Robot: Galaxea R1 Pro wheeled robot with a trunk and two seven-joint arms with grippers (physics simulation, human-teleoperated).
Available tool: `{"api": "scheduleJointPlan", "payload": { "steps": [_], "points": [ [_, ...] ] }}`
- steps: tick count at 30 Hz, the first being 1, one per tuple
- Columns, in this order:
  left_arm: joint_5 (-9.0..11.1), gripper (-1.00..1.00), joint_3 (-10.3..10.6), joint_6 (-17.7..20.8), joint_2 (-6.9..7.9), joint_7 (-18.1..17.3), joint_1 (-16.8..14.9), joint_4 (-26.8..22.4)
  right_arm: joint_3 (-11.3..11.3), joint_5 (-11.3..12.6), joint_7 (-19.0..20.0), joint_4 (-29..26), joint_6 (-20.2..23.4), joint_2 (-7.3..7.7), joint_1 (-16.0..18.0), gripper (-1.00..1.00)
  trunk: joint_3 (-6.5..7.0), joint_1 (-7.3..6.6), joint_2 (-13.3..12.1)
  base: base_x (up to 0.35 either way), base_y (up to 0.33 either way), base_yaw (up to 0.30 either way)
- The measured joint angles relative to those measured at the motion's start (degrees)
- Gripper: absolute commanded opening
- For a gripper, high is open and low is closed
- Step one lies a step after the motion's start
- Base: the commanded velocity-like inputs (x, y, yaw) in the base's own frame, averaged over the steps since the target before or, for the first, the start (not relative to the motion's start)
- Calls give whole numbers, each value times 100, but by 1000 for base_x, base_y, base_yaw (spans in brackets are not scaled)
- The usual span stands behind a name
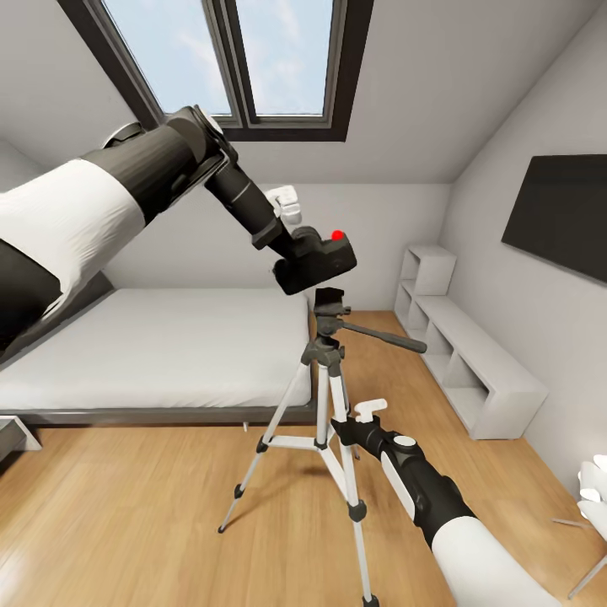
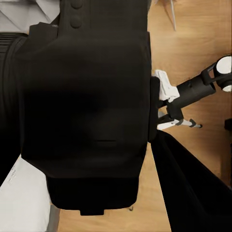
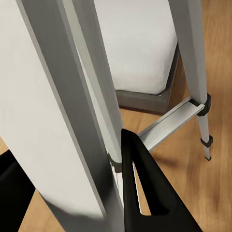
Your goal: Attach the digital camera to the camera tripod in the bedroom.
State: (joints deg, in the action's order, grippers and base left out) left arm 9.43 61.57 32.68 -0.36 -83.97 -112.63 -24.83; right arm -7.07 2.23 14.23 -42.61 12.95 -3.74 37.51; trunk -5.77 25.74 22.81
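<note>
Black boxy digital camera (image 1: 316,260) w/ red button, clamped in left gripper (image 1: 291,221), hangs just above silver-legged camera tripod (image 1: 327,371) head; fingers mostly hidden. Right gripper (image 1: 358,419) straddles tripod leg, contact unclear.

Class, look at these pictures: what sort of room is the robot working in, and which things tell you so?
Most likely an attic bedroom: a bed with a white mattress, a skylight in the sloped ceiling, low white shelving.
</note>
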Motion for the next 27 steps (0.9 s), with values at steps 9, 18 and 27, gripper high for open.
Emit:
{"api": "scheduleJointPlan", "payload": {
  "steps": [9, 18, 27],
  "points": [
    [-4, -100, 1, 14, -162, 359, 0, -13, -1, 1, 0, 0, 0, 1, 0, -100, 0, 0, 0, 0, 0, 0],
    [-65, -100, 25, 35, -315, 749, 0, -66, -4, 3, -4, -3, 2, 1, 0, -100, 0, 0, 0, 0, 0, 0],
    [-678, -100, 46, 27, -423, 738, -2, -67, -7, 8, -9, -3, 3, 1, 0, -100, 0, 0, 0, 0, 0, 0]
  ]
}}
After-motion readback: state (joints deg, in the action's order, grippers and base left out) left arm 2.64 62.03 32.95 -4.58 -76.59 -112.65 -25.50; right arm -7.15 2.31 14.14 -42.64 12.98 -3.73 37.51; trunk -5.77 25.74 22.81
